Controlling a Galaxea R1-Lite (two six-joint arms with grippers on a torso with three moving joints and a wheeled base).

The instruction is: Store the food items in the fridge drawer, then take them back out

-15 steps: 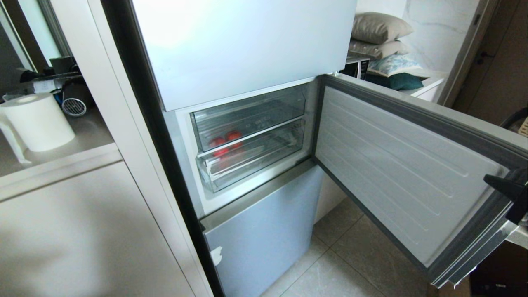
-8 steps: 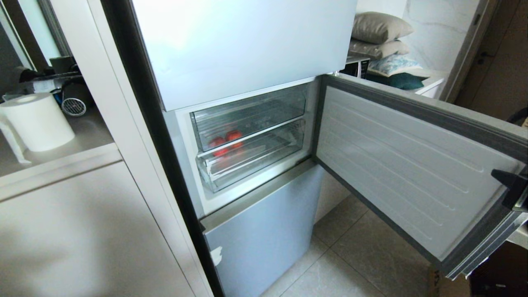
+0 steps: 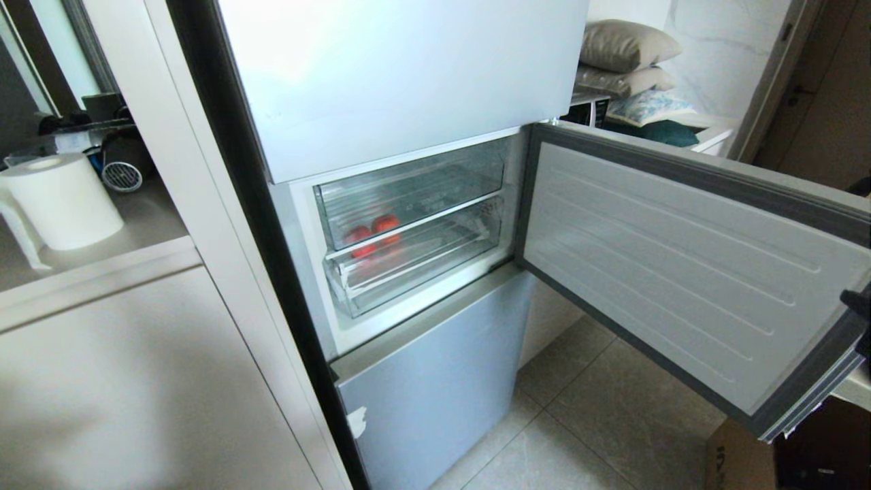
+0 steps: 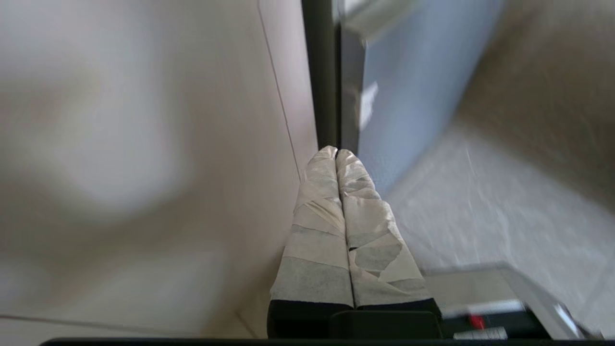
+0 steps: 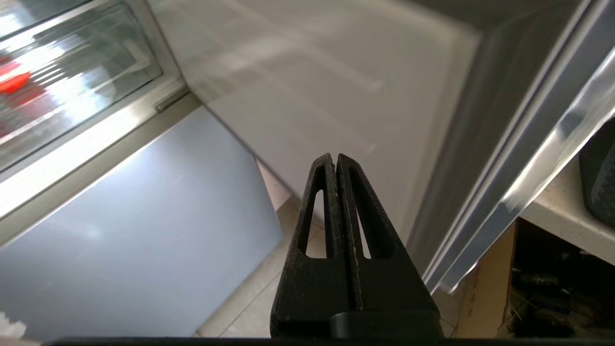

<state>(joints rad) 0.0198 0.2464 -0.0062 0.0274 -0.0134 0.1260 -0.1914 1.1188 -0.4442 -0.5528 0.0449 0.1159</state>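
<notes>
Tiled kitchen, fridge door [image 3: 680,272] swung open. Red food items [image 3: 371,231] sit at the drawer's [image 3: 415,262] left front, glossy, likely slippery; grip their sides. Right gripper [image 5: 336,161] closed, empty; left gripper [image 4: 336,154] likewise.

I get soft daylight, with a white glare patch on the upper fridge door [image 3: 381,68] — straight edges bow toward the head view's corners. Both wrist views smear — the cabinet panel [image 4: 144,144] and fridge drawer [image 5: 72,81] streak out of focus.
</notes>
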